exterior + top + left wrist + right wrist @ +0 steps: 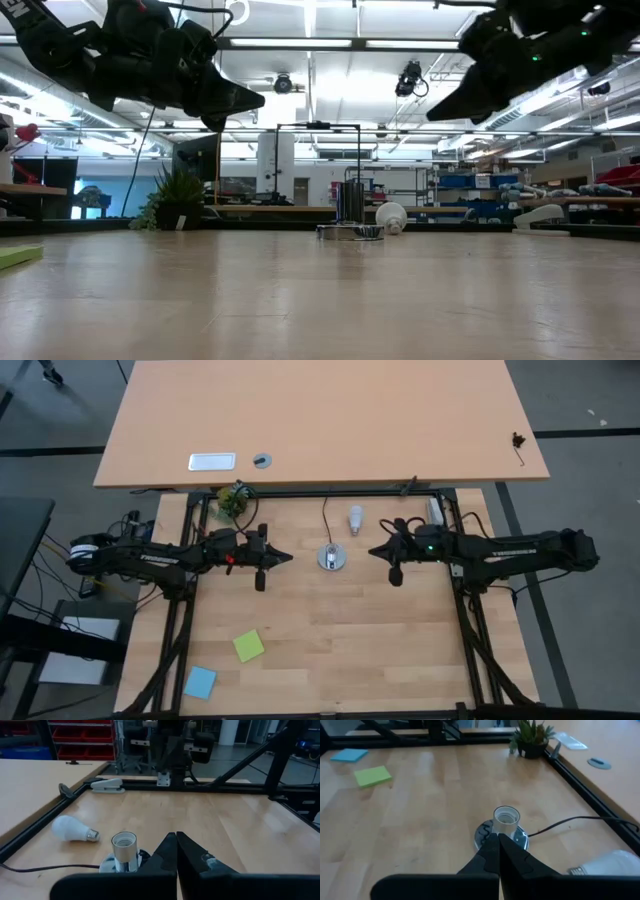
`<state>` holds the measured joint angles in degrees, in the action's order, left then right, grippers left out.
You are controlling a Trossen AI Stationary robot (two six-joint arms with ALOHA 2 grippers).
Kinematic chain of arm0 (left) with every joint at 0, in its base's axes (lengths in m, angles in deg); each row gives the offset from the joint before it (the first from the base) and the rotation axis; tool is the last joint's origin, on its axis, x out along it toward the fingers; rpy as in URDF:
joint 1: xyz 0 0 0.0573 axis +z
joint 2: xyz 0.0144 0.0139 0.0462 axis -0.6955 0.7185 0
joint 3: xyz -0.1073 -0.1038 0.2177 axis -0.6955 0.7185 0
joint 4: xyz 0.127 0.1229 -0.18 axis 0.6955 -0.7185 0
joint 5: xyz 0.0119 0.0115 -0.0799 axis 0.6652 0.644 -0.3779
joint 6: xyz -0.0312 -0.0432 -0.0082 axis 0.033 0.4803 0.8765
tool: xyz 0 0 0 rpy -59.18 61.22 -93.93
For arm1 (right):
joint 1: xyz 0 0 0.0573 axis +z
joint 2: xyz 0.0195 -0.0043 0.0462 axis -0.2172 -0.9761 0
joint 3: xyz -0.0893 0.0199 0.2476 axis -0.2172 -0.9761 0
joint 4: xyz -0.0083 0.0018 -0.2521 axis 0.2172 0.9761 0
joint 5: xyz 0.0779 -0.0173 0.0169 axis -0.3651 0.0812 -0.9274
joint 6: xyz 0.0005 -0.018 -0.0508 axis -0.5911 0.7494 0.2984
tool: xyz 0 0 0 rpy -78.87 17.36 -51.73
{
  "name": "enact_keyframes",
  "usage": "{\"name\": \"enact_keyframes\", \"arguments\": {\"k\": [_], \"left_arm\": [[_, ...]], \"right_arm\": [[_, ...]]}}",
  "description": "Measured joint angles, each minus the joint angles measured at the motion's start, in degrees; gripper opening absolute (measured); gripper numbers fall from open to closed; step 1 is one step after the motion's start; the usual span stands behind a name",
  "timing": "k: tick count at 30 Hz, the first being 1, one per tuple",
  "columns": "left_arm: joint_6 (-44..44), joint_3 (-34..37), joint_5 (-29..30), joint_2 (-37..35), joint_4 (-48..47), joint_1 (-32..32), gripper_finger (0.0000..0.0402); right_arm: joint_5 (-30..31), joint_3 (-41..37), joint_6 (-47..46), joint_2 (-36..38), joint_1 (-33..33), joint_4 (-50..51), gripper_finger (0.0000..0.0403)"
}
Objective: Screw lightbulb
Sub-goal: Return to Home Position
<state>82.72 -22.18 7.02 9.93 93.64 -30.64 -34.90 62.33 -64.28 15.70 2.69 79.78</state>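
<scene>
Left tool [285, 558] pinched shut and empty, hanging above the table [350, 630] just left of the lamp socket [331, 557]. Right tool [373, 551] likewise closed on nothing, raised at the socket's other side, tip facing it. Socket stands upright and unfilled, with a black cord [325, 520] trailing off. Lightbulb [355, 518] lies on its side near the socket, toward the far rail, not touching it; its screw base apparently points toward the socket.

The lightbulb [355, 518] is white, the socket [332, 557] silver, the cord [324, 520] black, plus a green note [249, 646] and a blue note [200, 682].
</scene>
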Motion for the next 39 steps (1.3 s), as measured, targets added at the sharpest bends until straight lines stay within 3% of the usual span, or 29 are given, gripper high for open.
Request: {"name": "enact_keyframes", "arguments": {"k": [5,15,28,39], "left_arm": [[0.31,1.32,-0.11,-0.02,1.65,0.00,0.0000],[4.57,10.99,1.29,-3.86,12.09,0.00,0.0000],[4.90,12.12,2.25,-13.14,0.80,0.00,0.0000],[7.45,17.99,3.58,-20.96,2.00,-0.85,0.0000]], "right_arm": [[1.94,-3.51,0.12,5.87,2.29,-0.29,0.0005],[3.35,-7.77,-0.73,15.25,4.58,1.16,0.0005],[4.26,-12.26,-0.95,28.80,5.18,5.12,0.0005],[5.78,-13.85,-2.48,41.13,5.94,14.29,0.0005]]}}
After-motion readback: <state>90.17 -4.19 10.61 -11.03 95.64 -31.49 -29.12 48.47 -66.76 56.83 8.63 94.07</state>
